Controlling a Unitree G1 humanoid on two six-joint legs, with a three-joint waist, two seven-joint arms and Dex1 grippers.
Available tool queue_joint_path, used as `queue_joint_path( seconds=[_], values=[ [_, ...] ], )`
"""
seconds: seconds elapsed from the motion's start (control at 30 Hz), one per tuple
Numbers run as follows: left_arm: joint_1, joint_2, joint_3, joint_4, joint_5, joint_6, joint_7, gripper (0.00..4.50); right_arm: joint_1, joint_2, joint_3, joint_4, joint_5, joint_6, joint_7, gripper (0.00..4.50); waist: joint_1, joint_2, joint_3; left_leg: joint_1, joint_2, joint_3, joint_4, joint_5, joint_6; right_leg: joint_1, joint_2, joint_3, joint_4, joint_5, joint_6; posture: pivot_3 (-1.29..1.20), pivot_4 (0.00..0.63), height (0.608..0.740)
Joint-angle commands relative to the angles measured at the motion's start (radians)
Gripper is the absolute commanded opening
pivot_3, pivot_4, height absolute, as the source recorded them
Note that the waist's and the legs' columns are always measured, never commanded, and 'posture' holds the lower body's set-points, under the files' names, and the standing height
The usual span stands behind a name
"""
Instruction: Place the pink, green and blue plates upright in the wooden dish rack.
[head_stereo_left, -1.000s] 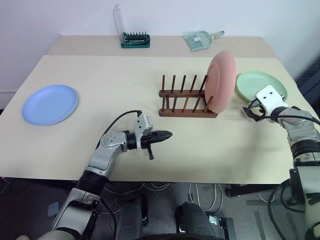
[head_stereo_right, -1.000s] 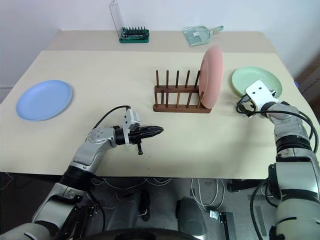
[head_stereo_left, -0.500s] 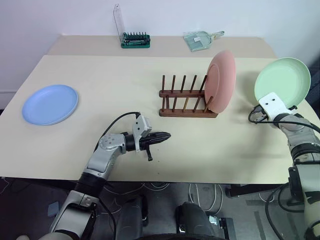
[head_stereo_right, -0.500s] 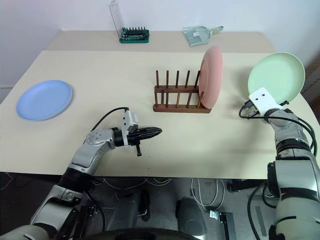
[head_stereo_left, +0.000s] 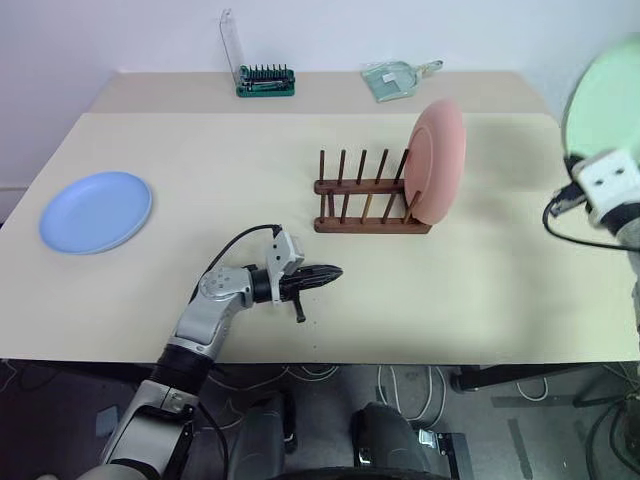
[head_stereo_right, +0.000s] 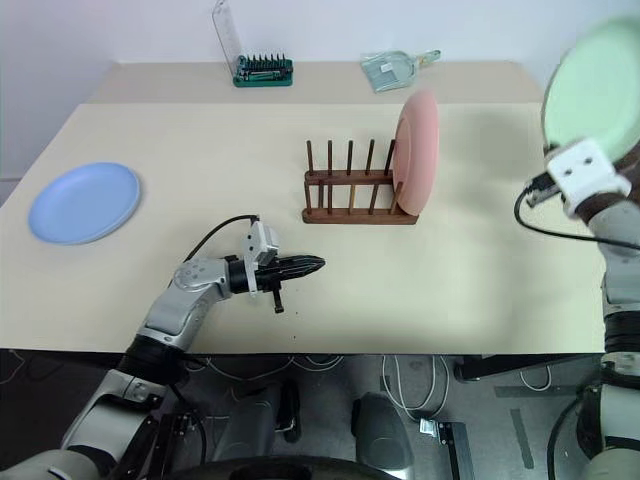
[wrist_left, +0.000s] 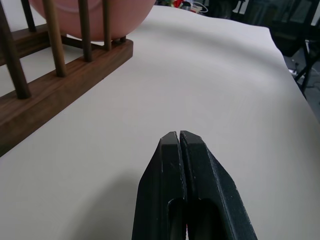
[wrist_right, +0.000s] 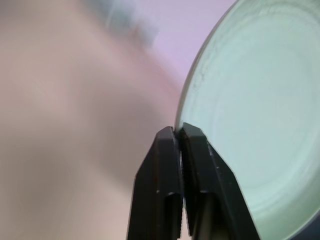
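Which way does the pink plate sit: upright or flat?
Upright: the pink plate stands on edge between the end pegs of the wooden dish rack.

The right gripper (wrist_right: 180, 131) has its two black fingers (wrist_right: 162, 170) pressed together on the rim of the green plate (wrist_right: 260, 130). The plate stands on edge, its pale green concave face filling the side beside the fingers, with faint concentric rings showing in the bowl. Behind the fingers the background is a soft blur of beige and pale lilac tones.
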Motion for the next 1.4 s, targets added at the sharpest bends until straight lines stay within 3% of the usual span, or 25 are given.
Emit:
queue_joint_path(
  seconds=[0.03,0.2,0.37,0.53,0.83,1.4],
  values=[
    [-0.016,-0.004,0.014,-0.026,-0.008,-0.017,-0.002,0.01,-0.042,-0.001,-0.042,-0.312,0.169,0.126,0.082,0.03,0.004,0.000,0.000,0.000,0.000,0.000,0.000,0.000,0.000,0.000,0.000,0.000,0.000,0.000,0.000,0.00,0.150,0.732],
    [-0.030,0.004,0.079,-0.048,-0.054,-0.027,0.004,0.01,-0.123,0.036,-0.038,-0.578,0.490,0.365,0.182,0.03,0.007,-0.001,0.001,-0.001,0.000,-0.001,0.000,0.000,0.001,0.000,-0.001,0.000,0.000,0.000,0.000,0.00,0.150,0.732],
    [-0.009,0.042,0.130,-0.122,-0.085,-0.012,0.002,0.01,-0.141,0.127,-0.030,-0.699,0.837,0.597,0.204,0.03,0.006,-0.002,0.001,-0.001,0.000,-0.002,0.000,-0.004,0.007,0.000,-0.002,-0.001,-0.001,0.000,0.000,0.00,0.150,0.732],
    [0.013,0.081,0.140,-0.197,-0.089,0.030,0.022,0.01,-0.121,0.225,0.012,-0.693,0.991,0.735,0.191,0.03,0.006,-0.002,0.001,-0.001,-0.001,-0.002,0.000,-0.005,0.008,0.000,-0.002,-0.001,-0.001,0.000,0.000,0.00,0.150,0.732],
    [0.032,0.097,0.134,-0.287,-0.103,0.114,0.067,0.01,-0.151,0.286,0.062,-0.553,0.975,0.823,0.260,0.03,0.005,-0.002,0.001,-0.002,-0.001,-0.002,0.000,-0.005,0.009,0.000,-0.002,-0.001,-0.001,0.000,0.000,0.00,0.150,0.732],
    [0.038,0.091,0.129,-0.249,-0.099,0.092,0.074,0.01,-0.243,0.344,0.048,-0.342,0.932,0.864,0.358,0.03,0.005,-0.002,0.001,-0.002,-0.001,-0.001,-0.001,-0.005,0.008,-0.001,-0.002,-0.001,-0.001,0.000,0.000,0.00,0.150,0.732]
  ],
)
